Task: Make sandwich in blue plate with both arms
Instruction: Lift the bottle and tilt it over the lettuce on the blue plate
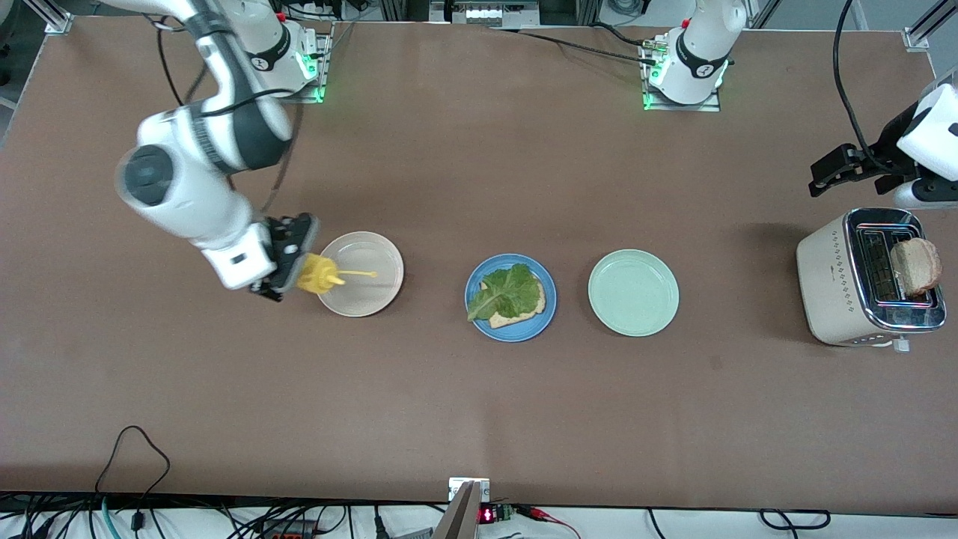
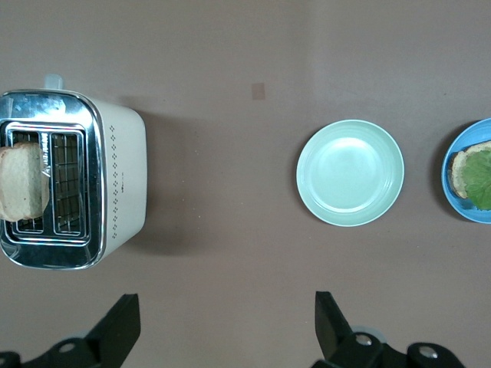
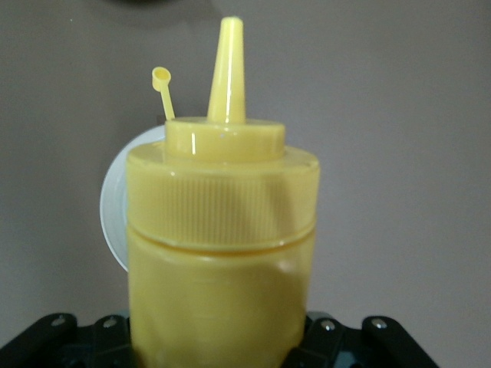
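Brown surface (image 1: 464, 404), wide and matte, with both robot bases along one long edge. Three plates sit in a row across its middle. At the centre is the blue plate (image 1: 547, 295), holding one slice of toast (image 1: 516, 315) with a ruffled lettuce leaf (image 1: 506, 293) on top; no second slice covers it. Beside it, toward the left arm's end of the surface, is a pale green plate (image 1: 633, 293). Toward the right arm's end is a cream plate (image 1: 370, 288).

A cream and chrome toaster (image 1: 831, 277) stands near the left arm's end, with a second slice of bread (image 1: 916, 266) sticking up from one slot.

The right end effector (image 1: 288, 258) is closed on a yellow squeeze bottle (image 1: 317, 274), held tipped on its side at the edge of the cream plate, nozzle pointing over that plate.

The left end effector (image 1: 834, 171) hangs in the air next to the toaster, fingers (image 2: 123, 326) spread wide and holding nothing.
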